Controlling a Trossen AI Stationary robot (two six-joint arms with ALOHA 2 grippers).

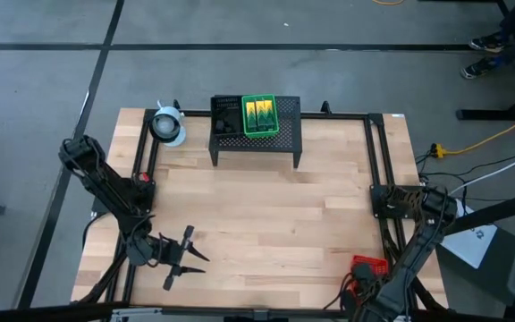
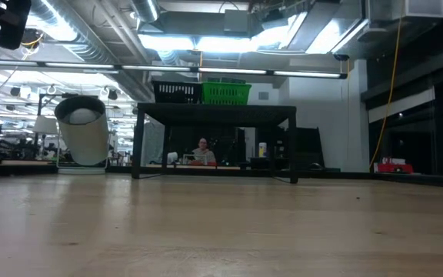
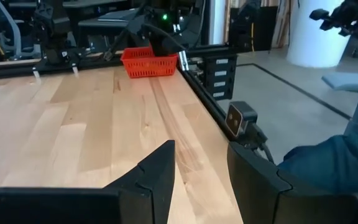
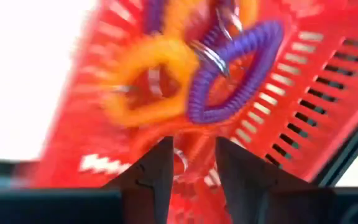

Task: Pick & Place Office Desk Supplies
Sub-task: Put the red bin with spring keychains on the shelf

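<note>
A red tray holds an orange loop and a purple loop, joined by metal rings. My right gripper hangs just above them, pointing down, open, with nothing gripped. In the high view this tray sits at the table's near right, partly under my right arm. My left gripper waits open and level above the near left of the table, with nothing between its fingers. A green tray with a yellow-green crayon box and a black tray rest on the stand.
The black mesh stand on legs is at the far middle of the table, with a whitish roll to its left. A black frame rail runs around the table. A person's blue-clad limb is beside the near edge.
</note>
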